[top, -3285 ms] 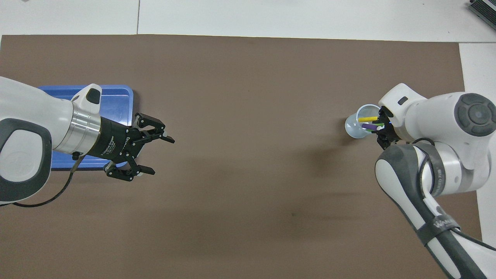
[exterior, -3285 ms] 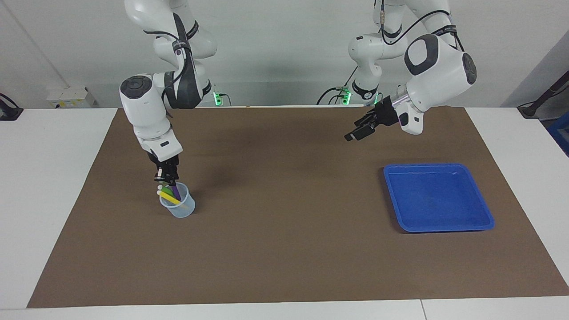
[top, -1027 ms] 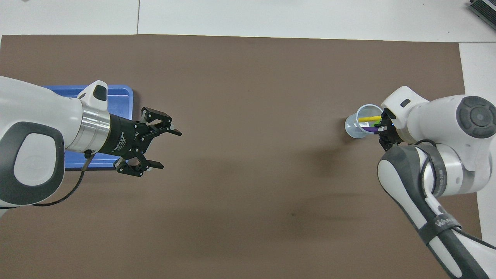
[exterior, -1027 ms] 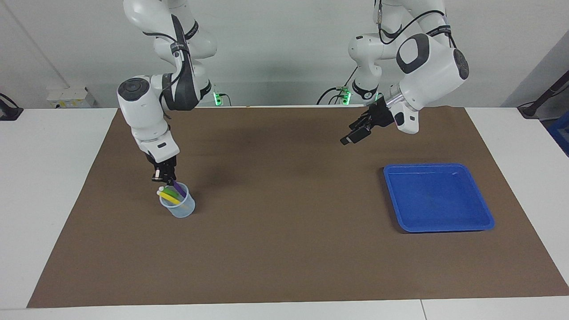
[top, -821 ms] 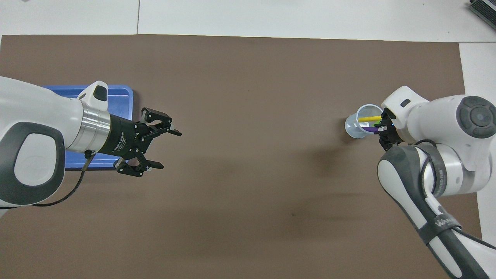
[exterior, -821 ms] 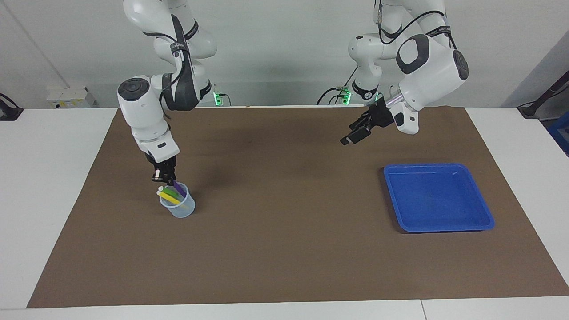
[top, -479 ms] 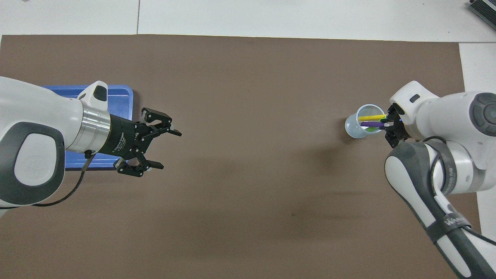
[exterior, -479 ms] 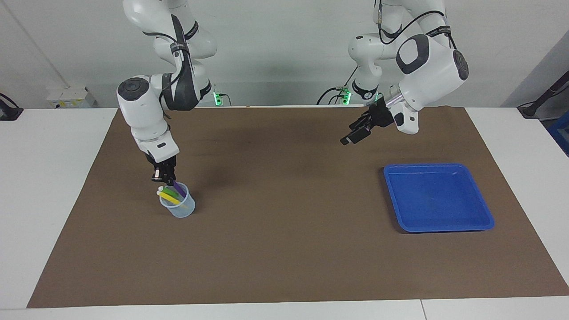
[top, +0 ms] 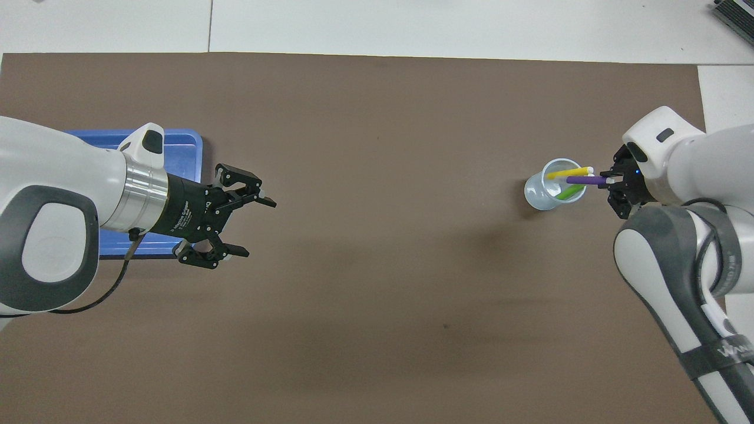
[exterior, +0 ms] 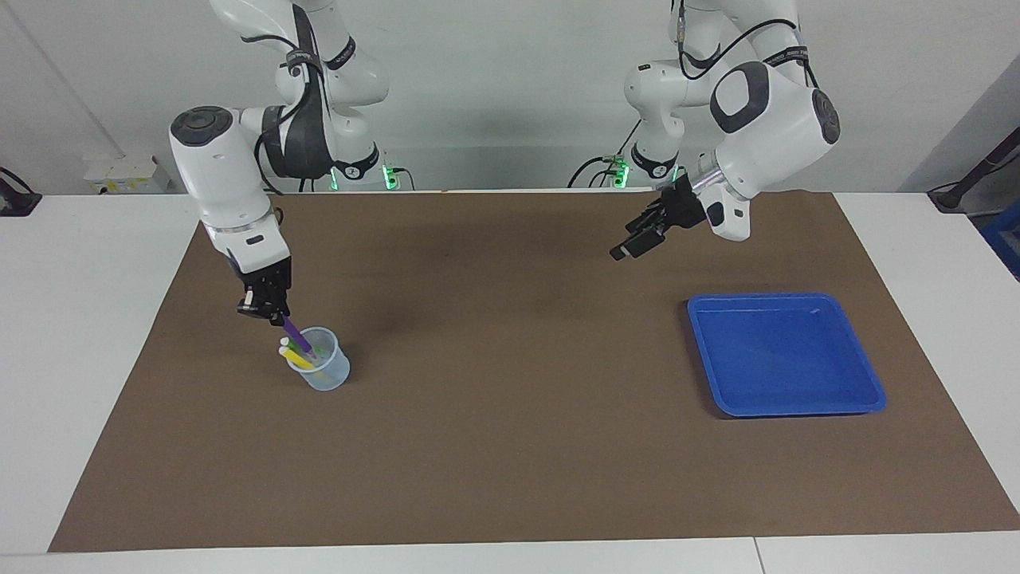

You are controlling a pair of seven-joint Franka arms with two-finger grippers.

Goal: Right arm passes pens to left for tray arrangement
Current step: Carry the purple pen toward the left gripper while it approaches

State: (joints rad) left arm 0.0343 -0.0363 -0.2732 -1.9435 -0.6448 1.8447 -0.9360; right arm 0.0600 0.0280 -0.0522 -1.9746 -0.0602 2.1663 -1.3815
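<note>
Hidden: I cannot see the right gripper [exterior: 267,309] fingertips plainly in the facing view; the tray [top: 182,154] is mostly covered by the left arm in the overhead view, and both arms' upper links run out of the pictures
Surface: I see a brown mat [exterior: 510,446] covering most of a white table [exterior: 80,335], with a pale wall at the robots' end
Room: a white socket block [exterior: 127,175] sits by that wall near the right arm's end, and green lights glow at both arm bases
Cup: a translucent bluish cup [exterior: 325,371] stands on the mat toward the right arm's end, with the yellow pen [top: 568,172] and the green pen [top: 570,191] leaning in it
Purple pen: the purple pen [exterior: 296,334] is tilted, its lower end at the cup's rim (whether it is clear of the cup I cannot tell)
Right gripper: over the mat just beside the cup, clamped tight on the upper end of the purple pen
Left gripper: the left gripper [top: 250,227] hangs over bare mat beside the tray, fingers spread wide with nothing between them; I read this arm as waiting
Tray: on the mat toward the left arm's end, well apart from the cup, nothing lying in it
</note>
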